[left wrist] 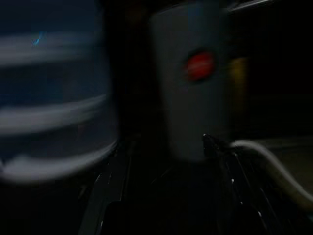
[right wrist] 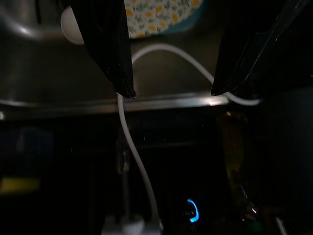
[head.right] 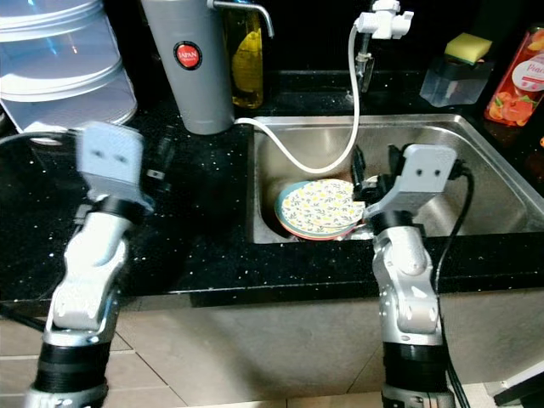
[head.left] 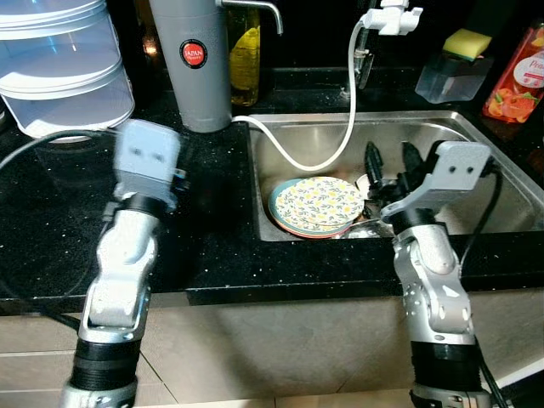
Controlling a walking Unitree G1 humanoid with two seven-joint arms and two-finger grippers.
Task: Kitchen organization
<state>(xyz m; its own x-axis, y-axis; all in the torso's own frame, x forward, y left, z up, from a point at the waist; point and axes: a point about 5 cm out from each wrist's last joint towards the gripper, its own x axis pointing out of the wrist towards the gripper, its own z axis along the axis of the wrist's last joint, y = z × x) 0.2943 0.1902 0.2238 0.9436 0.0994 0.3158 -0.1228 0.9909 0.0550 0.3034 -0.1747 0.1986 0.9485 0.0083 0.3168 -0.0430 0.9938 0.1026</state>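
Observation:
A floral plate (head.left: 316, 204) with a blue and red rim lies tilted in the steel sink (head.left: 476, 200), on top of another dish. My right gripper (head.left: 391, 155) hovers open over the sink, just right of the plate and holding nothing. In the right wrist view its two black fingers (right wrist: 115, 54) frame the white hose (right wrist: 134, 161) and the plate's edge (right wrist: 161, 14). My left gripper (left wrist: 166, 144) is raised over the black counter (head.left: 212, 212) left of the sink. Its view is dark and blurred, and its fingers stand apart, pointing at the grey dispenser (left wrist: 193, 83).
A grey cylinder dispenser (head.left: 191, 59) with a red label stands at the back of the counter, a white hose (head.left: 340, 144) looping from it to the tap (head.left: 387, 17). Clear stacked containers (head.left: 64, 64) sit at back left. A sponge holder (head.left: 455, 68) and red bottle (head.left: 518, 81) stand back right. A small white object (head.left: 363, 182) lies beside the plate.

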